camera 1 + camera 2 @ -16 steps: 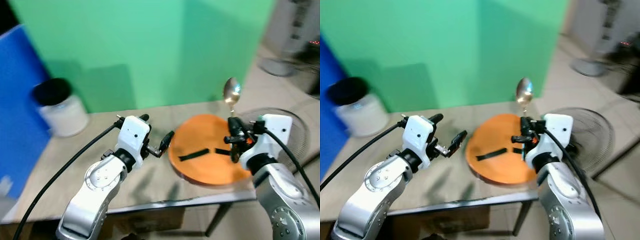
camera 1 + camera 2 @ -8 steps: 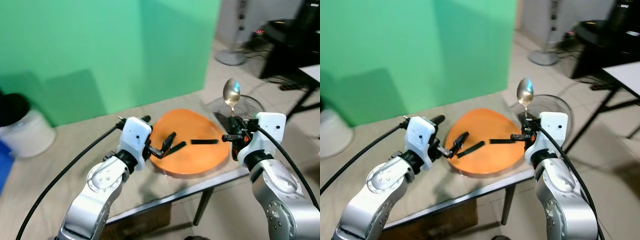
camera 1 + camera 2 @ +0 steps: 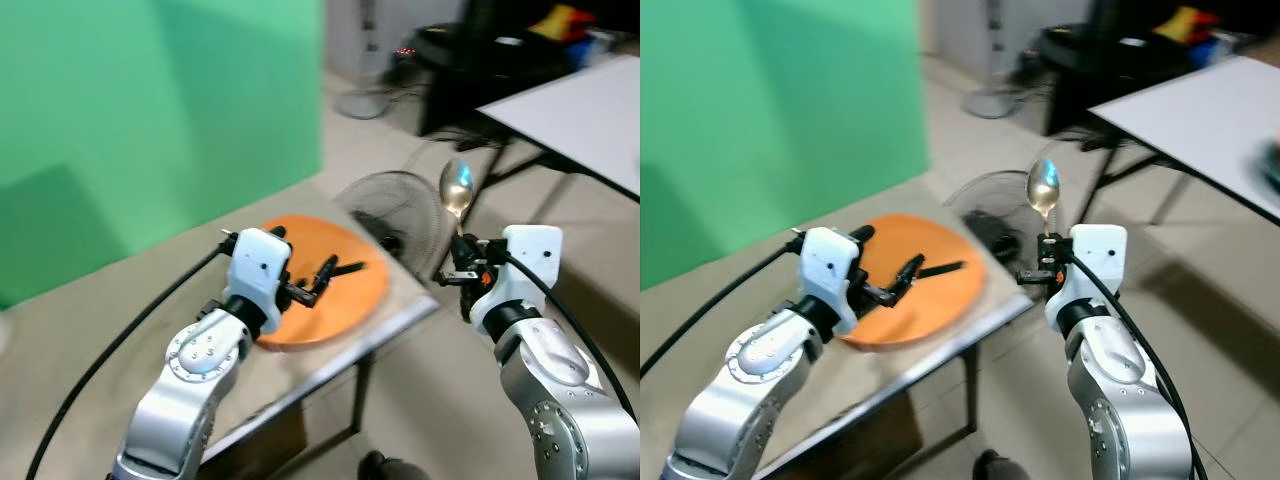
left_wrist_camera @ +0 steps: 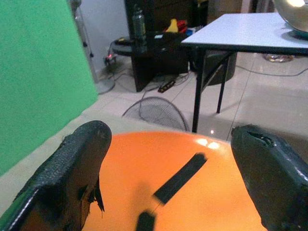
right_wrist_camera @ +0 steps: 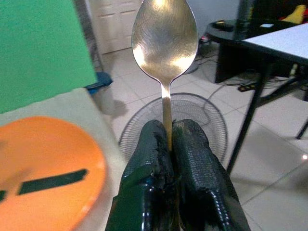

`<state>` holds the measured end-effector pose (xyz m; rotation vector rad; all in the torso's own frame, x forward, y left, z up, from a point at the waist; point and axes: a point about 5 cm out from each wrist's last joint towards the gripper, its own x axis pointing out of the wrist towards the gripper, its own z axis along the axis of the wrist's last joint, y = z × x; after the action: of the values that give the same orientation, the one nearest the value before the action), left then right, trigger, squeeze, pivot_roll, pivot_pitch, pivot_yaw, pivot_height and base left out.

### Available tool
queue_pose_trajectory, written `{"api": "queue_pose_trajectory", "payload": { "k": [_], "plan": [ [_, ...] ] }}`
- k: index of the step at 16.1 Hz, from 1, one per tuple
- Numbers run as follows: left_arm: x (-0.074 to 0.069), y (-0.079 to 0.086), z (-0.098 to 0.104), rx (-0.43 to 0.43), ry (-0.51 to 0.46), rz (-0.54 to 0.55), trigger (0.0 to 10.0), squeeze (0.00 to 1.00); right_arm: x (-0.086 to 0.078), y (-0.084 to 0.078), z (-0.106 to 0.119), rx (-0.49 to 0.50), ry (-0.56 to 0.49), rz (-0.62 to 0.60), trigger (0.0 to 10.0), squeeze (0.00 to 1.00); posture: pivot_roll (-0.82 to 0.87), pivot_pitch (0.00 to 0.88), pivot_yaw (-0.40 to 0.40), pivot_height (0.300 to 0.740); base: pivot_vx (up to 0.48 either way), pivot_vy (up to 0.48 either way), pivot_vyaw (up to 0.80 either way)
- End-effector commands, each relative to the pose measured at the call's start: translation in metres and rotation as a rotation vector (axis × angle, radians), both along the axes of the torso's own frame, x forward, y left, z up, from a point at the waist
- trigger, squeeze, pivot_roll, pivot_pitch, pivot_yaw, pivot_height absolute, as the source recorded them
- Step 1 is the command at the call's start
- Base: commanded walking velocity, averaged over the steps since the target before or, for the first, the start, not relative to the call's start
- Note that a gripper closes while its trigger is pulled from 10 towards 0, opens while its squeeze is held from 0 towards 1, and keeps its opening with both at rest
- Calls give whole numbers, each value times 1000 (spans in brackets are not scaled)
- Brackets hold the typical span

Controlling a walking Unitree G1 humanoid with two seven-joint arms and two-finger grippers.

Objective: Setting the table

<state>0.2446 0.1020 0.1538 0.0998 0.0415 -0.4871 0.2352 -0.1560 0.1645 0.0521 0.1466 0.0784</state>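
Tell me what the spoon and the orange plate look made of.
Spoon: metal, likely brushed steel with a warm golden tint; it shows fine scratches and bright reflections. The right tool pinches its handle.
Orange plate: probably glossy plastic or glazed ceramic; uniform colour, small sharp highlights near its rim. I cannot tell which.

A green wall (image 3: pixel 150 110), pale tiled floor (image 3: pixel 1200 300), white table (image 3: pixel 570 105) and floor fan (image 3: pixel 395 215)
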Motion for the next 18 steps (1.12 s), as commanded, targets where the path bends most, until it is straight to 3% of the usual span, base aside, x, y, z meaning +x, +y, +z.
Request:
{"api": "queue_pose_trajectory", "payload": {
  "k": [1,11,14,15,18],
  "plan": [
    [0,-1,1,0,-7,10,10000,0,1,-3,1,-15,3,-7,10000,0,65,0,40,740,0,0,-800],
    [1,4,-1,-47,44,61,10000,0,-5,-7,-1,-29,24,-39,10000,0,51,0,49,740,0,0,-800],
    [2,6,-3,-43,49,63,10000,0,-7,-14,1,-27,15,-84,10000,0,45,0,55,740,0,0,-800],
    [3,8,-3,-10,8,69,10000,0,-8,-16,1,-28,17,-97,10000,0,45,0,54,740,0,0,-800],
    [4,13,-3,6,9,89,10000,0,-9,-13,0,-24,23,-93,10000,0,46,0,53,740,0,0,-800]
  ]
}}
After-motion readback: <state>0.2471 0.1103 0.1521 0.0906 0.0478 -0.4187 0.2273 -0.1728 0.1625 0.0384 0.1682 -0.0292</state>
